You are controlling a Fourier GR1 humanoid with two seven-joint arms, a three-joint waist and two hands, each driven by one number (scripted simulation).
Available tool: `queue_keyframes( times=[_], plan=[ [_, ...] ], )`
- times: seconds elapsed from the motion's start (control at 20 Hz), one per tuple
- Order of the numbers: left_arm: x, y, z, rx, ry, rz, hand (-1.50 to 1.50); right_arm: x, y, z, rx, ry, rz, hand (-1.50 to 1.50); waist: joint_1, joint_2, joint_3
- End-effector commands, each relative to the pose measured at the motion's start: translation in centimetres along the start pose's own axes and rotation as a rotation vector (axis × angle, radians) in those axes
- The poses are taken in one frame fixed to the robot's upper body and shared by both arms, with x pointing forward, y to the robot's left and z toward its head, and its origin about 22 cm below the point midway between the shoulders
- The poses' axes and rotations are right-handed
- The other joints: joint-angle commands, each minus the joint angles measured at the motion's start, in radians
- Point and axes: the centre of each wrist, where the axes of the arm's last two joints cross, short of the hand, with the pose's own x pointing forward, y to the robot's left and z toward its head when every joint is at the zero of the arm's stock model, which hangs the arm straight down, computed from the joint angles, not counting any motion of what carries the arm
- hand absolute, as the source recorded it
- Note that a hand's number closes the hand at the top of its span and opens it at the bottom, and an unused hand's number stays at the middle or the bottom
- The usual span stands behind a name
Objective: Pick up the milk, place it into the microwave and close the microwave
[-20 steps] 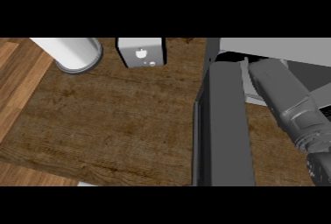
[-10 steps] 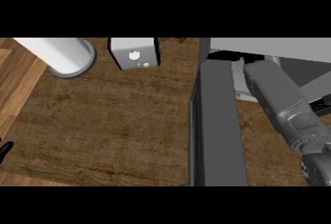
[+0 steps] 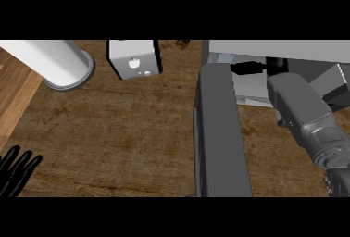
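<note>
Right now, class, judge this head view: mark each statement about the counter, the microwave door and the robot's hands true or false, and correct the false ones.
1. The microwave door stands open. True.
2. The left hand holds the milk. False: its fingers are straight and hold nothing, low at the view's left edge.
3. The white cylinder lies at the upper left. True.
4. The right forearm rests over the bare counter left of the door. False: it reaches in right of the door.

L hand [image 3: 15, 172] rests open, fingers up; R forearm [image 3: 306, 115] extends forward, hand hidden.
</note>
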Motion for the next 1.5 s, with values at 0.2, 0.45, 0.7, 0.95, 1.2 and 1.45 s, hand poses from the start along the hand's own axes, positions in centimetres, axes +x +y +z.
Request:
queue_keyframes(
  times=[0.2, 0.45, 0.7, 0.95, 1.2, 1.45],
  plan=[
    [-2.5, -2.3, -1.2, -0.159, 0.029, 0.072, -1.5, -3.1, -0.8, 2.5, 0.138, 0.004, -0.29, -1.5, -0.042, -0.018, 0.0],
    [-4.7, -2.3, -0.9, -0.261, 0.11, 0.068, -1.5, -5.8, 1.2, 6.2, 0.167, 0.021, -0.467, -1.5, -0.065, -0.033, -0.002],
    [-5.0, -4.9, -3.1, -0.285, 0.104, 0.024, -1.5, -7.8, 2.0, 9.1, 0.194, 0.047, -0.574, -1.5, -0.082, -0.042, -0.002],
    [-7.3, -5.9, -4.3, -0.282, 0.134, 0.006, -1.5, -10.8, 4.3, 15.6, 0.242, 0.096, -0.617, -1.5, -0.118, -0.057, -0.005],
    [-9.7, -4.9, -6.1, -0.3, 0.139, -0.016, 1.5, -12.2, 3.1, 18.1, 0.233, 0.146, -0.538, -1.5, -0.134, -0.06, -0.006],
    [-10.9, -5.7, -7.4, -0.319, 0.189, -0.086, 1.5, -14.5, 1.2, 23.9, 0.226, 0.193, -0.497, -1.5, -0.158, -0.067, -0.008]
  ],
)
